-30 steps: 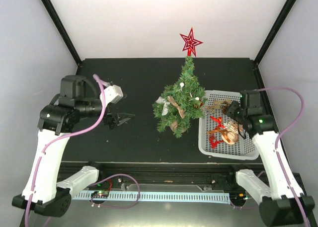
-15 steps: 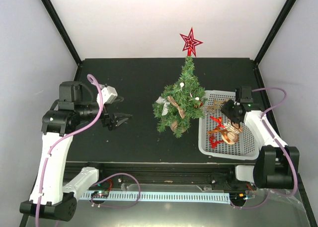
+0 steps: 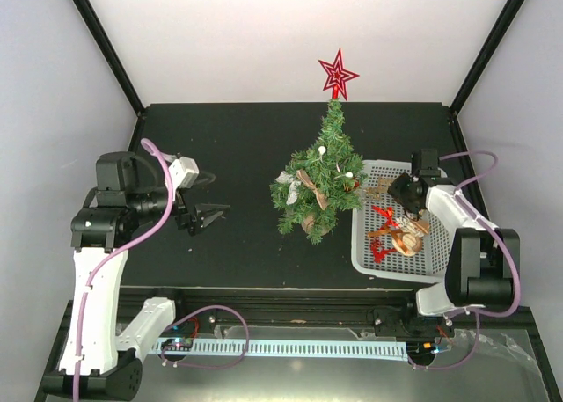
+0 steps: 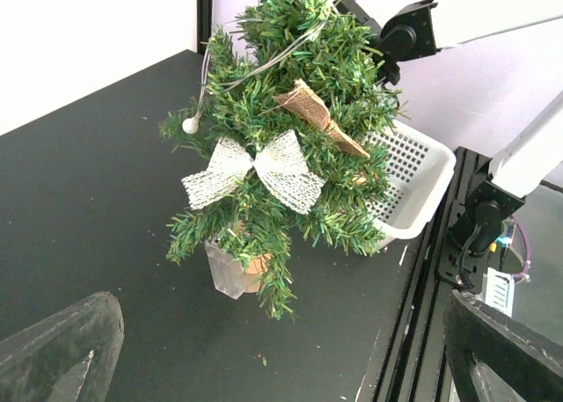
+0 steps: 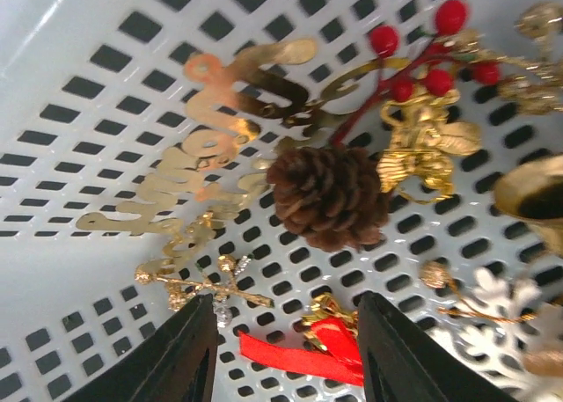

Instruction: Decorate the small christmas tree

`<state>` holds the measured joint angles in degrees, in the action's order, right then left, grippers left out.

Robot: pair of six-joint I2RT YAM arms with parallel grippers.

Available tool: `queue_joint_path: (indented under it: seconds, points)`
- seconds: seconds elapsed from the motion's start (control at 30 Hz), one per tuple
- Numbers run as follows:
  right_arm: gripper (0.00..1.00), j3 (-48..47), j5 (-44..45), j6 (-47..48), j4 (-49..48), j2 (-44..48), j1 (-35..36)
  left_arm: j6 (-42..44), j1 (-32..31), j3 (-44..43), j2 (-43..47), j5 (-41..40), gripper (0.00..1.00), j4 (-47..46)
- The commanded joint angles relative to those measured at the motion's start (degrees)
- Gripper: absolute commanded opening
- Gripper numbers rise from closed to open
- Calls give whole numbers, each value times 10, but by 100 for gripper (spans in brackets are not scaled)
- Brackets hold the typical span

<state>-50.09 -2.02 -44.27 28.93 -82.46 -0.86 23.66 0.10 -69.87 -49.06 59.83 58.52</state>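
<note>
Black tabletop (image 3: 237, 147) inside a white-walled booth w/ black corner posts. The small christmas tree (image 3: 318, 186) stands upright about mid-table, just left of the white basket (image 3: 406, 275). It's partly dressed: red star (image 3: 337, 74) on the tip, a white lace bow (image 4: 255, 169) and a burlap ribbon (image 4: 317, 112) in the branches, plus a bead string.

Left gripper (image 3: 218, 214) hangs well left of the tree, pointed toward it, fingers spread wide, nothing btwn them.

Right gripper (image 5: 286, 349) is down in the basket's far end, fingers part-spread & not pinching anything. A red ribbon (image 5: 299, 354) lies btwn the tips; just beyond sit a pine cone (image 5: 330, 195), a gold script ornament (image 5: 202, 156) and a red berry sprig (image 5: 422, 50).

Step in hand looks like picking the next ornament from the basket. The next move prob. calls for lowering onto one piece only, likely the ribbon or the cone, closing, then lifting clear w/o snagging the tangled neighbours. After that, carry left to a bare branch.
</note>
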Motion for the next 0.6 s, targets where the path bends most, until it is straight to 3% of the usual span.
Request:
queue_joint_path:
  seconds: [0.0, 0.13, 0.57]
  points:
    - [44, 0, -65, 19, -54, -31, 6, -11, 10, 5, 7, 24, 99, -17]
    - [42, 18, -101, 26, -85, -39, 18, -18, 20, 7, 6, 37, 99, -24]
    - [40, 79, -102, -59, -149, -54, 21, -47, 50, 24, 18, 59, 99, -49]
